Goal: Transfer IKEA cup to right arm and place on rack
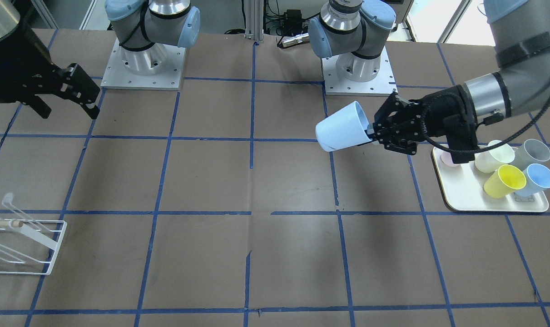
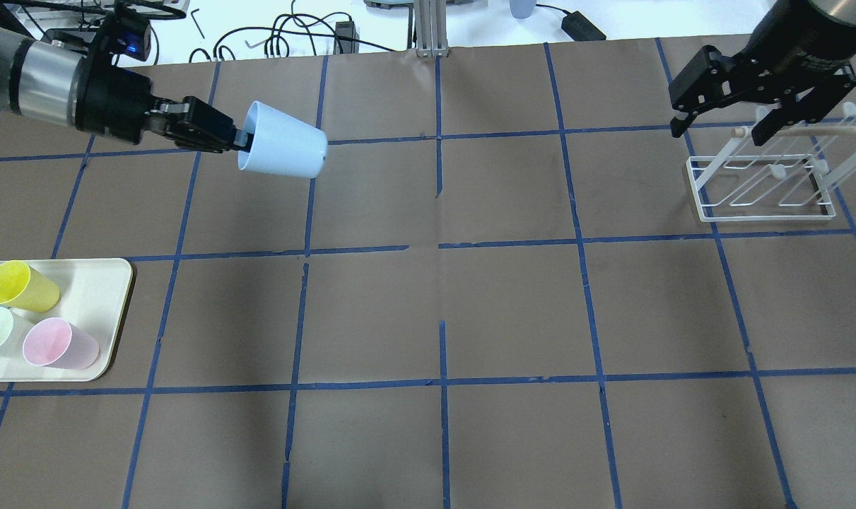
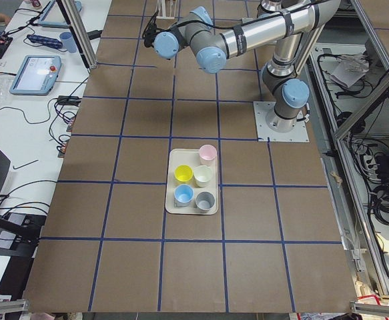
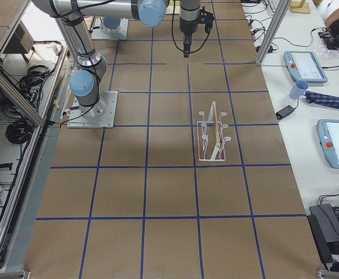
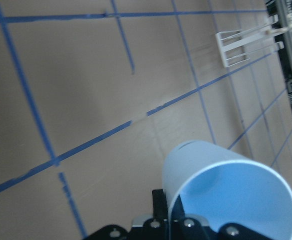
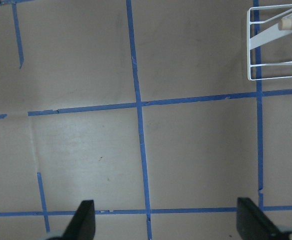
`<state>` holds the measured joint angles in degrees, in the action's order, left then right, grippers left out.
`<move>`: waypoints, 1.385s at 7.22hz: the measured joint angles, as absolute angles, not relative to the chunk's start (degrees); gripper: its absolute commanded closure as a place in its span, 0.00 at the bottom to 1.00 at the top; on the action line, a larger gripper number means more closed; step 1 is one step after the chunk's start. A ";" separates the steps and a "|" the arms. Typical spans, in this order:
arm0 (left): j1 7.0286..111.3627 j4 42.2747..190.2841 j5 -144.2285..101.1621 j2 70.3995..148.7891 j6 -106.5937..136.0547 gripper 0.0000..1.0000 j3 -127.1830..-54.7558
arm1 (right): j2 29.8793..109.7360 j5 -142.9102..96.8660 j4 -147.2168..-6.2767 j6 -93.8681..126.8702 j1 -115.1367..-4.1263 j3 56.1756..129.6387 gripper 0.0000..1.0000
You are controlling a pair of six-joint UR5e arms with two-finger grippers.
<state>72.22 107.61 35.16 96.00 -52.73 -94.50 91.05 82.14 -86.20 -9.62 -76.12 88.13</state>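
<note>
Two end effectors show, and only one is loaded. The left end effector is clenched on the rim of the pale blue IKEA cup, with one finger seemingly inside the mouth and the other against the outer wall. The cup hangs in the air above the table, lying nearly on its side, its mouth toward the end effector and its closed base pointing toward the table's middle. It touches nothing else. The right end effector is spread wide and holds nothing; its two black fingers hang over bare table near the white wire rack, apart from the rack and its wooden rod. At the table's other end, the cream tray carries the remaining cups, among them a yellow cup, a pink cup, a grey cup and a second blue cup.
</note>
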 measured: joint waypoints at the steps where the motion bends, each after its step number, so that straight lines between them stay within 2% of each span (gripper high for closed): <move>1: 74.89 107.58 28.43 95.35 -51.56 1.00 -96.58 | 91.05 79.69 -84.06 -13.46 -72.59 88.20 0.00; 5: 86.86 106.98 0.87 94.25 -49.71 1.00 -103.12 | 90.88 62.59 -68.06 -21.10 -61.48 89.52 0.00; 10: 100.43 106.91 -17.30 96.25 -50.04 1.00 -105.03 | 90.76 42.00 -42.33 -21.77 -60.63 90.02 0.00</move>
